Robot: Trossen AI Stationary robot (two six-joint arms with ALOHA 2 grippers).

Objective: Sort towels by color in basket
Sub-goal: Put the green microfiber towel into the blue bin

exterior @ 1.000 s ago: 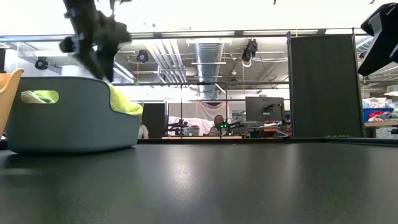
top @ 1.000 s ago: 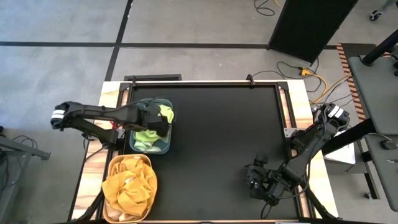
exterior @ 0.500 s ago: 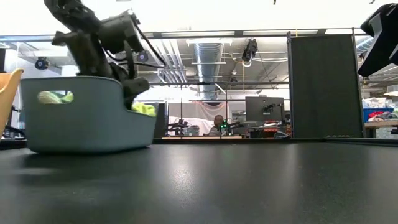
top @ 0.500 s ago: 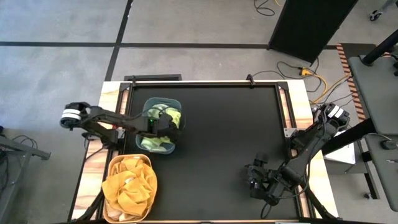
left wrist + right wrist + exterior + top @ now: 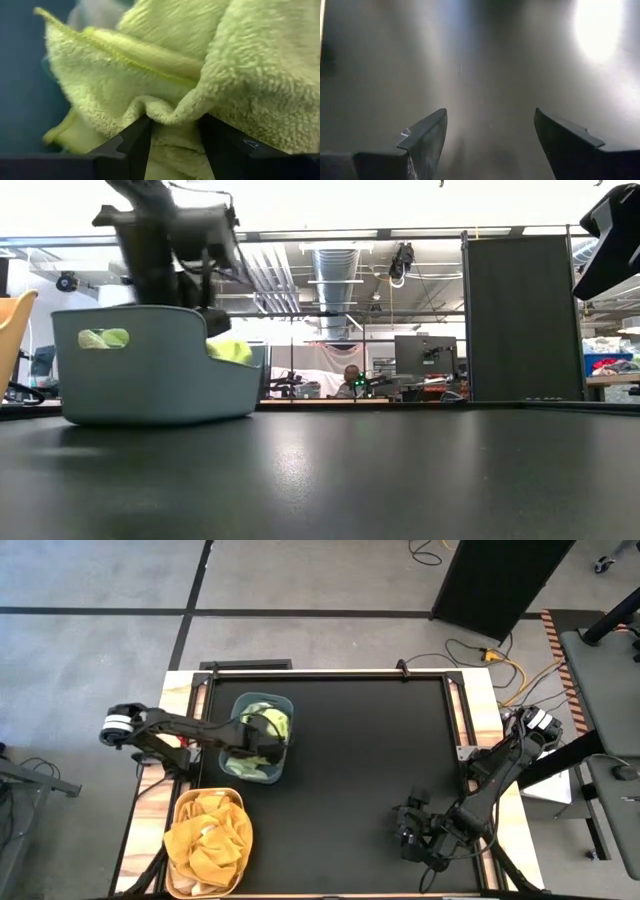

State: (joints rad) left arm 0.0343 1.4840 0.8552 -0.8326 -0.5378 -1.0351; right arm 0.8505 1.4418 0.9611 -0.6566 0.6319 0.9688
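Left gripper was down inside the grey-blue basket at the far-left of the black surface. Left wrist view showed its jaws pinched on a fold of lime green towel, fabric bunched between both fingers. Held, not just touching.

Green towels sat piled in that basket; in the low view, green showed through the handle slot and over the right rim. Couldn't separate mint from lime in the pile from above.

Orange basket was just near-side of the grey-blue one, at the near-left corner, full of mustard orange towels.

Right gripper was parked low over the near-right of the surface, well apart from both baskets. Right wrist view showed jaws spread wide, nothing between the fingers, only bare surface ahead.

Low view: a person seated at a desk in the room behind, far from the surface.
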